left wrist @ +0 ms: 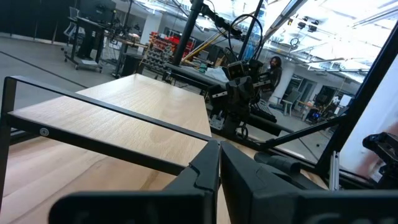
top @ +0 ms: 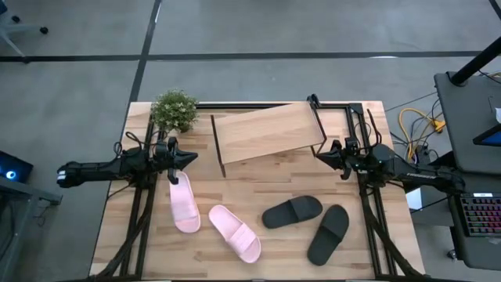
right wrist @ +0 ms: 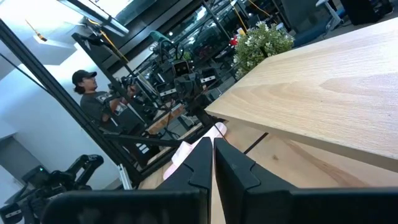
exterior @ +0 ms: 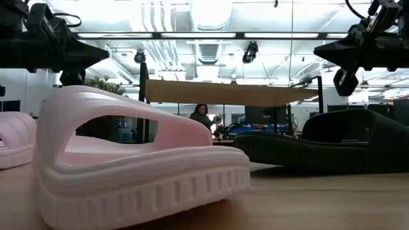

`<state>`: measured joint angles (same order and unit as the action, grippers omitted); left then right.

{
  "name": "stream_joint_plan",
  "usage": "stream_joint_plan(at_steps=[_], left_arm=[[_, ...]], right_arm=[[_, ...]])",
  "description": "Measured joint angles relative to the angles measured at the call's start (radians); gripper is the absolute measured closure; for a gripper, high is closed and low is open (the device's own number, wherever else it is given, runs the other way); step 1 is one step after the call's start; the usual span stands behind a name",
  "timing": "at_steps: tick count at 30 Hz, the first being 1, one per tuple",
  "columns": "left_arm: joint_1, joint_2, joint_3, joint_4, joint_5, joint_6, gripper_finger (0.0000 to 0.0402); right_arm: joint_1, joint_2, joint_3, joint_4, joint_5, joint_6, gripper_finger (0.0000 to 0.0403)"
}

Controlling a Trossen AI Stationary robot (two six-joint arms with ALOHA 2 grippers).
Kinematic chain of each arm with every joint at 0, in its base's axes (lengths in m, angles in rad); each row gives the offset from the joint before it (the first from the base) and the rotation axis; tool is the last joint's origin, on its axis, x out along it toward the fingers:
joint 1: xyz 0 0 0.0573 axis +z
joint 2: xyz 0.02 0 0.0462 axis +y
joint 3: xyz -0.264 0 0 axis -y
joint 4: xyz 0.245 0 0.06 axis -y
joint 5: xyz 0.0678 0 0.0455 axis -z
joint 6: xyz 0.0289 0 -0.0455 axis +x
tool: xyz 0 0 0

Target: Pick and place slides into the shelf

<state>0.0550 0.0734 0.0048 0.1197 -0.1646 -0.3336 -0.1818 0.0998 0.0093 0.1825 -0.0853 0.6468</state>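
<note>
Starting on the left, the left gripper (top: 190, 157) hangs above the table (top: 117, 219), near the small potted plant (top: 174, 110). Its fingers (left wrist: 205, 167) are pressed together and hold nothing. The nearest slide lies just in front of it, toward the front edge of the table. That is a pale pink slide (top: 185, 202), and its long side points from back to front, with one end almost under the fingertips. So the left arm looks like the one to grab it. It would need to open up and go down. The second pink slide (top: 235, 233) lies next to it, tilted, closer to the front edge. Both look soft and thick, with one wide strap and ridged soles.

In the middle, at the back, stands the shelf (top: 268, 131), a slanted light wood board on thin black rods. No slide is on it yet.

More to the right lie two black slides (top: 292, 211) (top: 329, 234), both tilted. The right gripper (top: 319, 153) hangs beside the shelf's right end, fingers (right wrist: 205, 163) pinched together, holding nothing. The black pair is nearer to this arm.
</note>
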Motion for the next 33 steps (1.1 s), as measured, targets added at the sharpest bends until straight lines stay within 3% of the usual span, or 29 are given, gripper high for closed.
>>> stream_joint_plan(at_steps=[33], left_arm=[[0.0, 0.0, 0.0, 0.0, 0.0, 0.0, 0.0402]], right_arm=[[0.0, 0.0, 0.0, 0.002, 0.035, -0.011, 0.0394]])
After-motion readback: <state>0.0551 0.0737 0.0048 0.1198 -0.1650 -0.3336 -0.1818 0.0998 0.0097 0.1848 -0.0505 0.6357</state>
